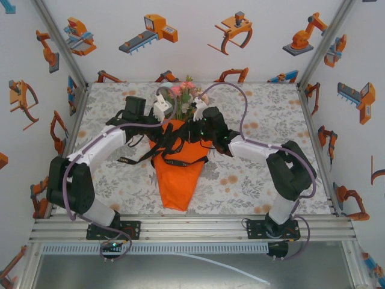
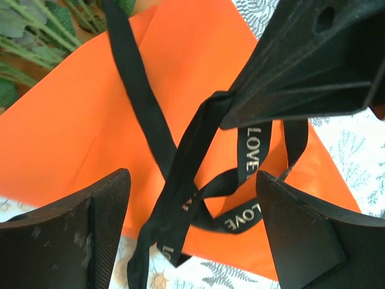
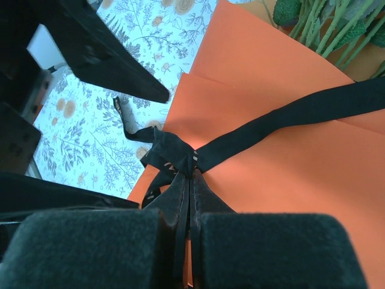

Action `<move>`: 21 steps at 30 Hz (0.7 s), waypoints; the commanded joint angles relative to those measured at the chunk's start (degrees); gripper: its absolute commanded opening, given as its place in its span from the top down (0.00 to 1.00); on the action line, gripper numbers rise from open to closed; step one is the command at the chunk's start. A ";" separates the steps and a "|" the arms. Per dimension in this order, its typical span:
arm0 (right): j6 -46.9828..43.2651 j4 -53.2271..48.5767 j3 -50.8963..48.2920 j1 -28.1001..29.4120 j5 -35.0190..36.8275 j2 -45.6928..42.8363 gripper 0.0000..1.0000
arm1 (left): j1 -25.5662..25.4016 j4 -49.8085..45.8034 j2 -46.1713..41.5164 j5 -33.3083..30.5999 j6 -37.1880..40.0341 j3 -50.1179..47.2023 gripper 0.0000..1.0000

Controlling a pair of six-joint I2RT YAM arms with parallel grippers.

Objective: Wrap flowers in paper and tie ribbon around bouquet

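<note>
Ribbon (image 3: 289,117), clenched by right tool (image 3: 189,224), crosses the bouquet (image 1: 179,174), well off both side edges; left tool (image 2: 189,232) released.

The orange paper cone (image 1: 180,180) lay mid-table, tip toward the near edge. Pink flowers (image 1: 186,91) showed at its far end. Black ribbon (image 2: 135,84) crossed it.

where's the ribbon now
Mid-table in the top view, the ribbon crosses the orange paper cone below the flowers, bunched strands pinched in the right end effector.
</note>
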 commanded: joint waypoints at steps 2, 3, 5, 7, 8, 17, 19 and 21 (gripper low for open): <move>-1.29 0.14 0.82 -0.26 0.16 -3.36 1.00 | 1.32 1.80 3.30 -3.72 0.93 0.12 0.35; -1.54 -0.25 0.76 -0.27 0.28 -3.67 1.00 | 1.79 1.95 3.45 -3.79 0.54 -0.09 0.41; -1.94 -0.94 0.72 -0.26 0.22 -4.17 1.00 | 2.28 3.39 3.07 -4.08 -0.33 -1.12 0.56; -1.87 -1.53 0.64 -0.26 0.35 -4.36 1.00 | 2.27 3.45 2.33 -4.20 -0.52 -1.39 0.87; -1.98 -2.04 0.84 -0.28 -0.38 -4.59 0.94 | 2.23 2.78 1.95 -3.24 -0.68 -0.87 1.00; -10.56 -13.28 -12.89 -0.27 5.92 -20.49 0.44 | -4.01 -4.96 2.44 -7.04 3.12 5.01 1.00; -14.14 -17.36 -14.58 -0.21 5.81 -21.08 0.45 | -4.66 -6.53 3.32 -9.17 3.98 6.49 1.00; -20.76 -19.52 -15.65 -0.13 4.14 -20.38 0.45 | -5.15 -8.32 4.47 -11.72 4.88 7.82 1.00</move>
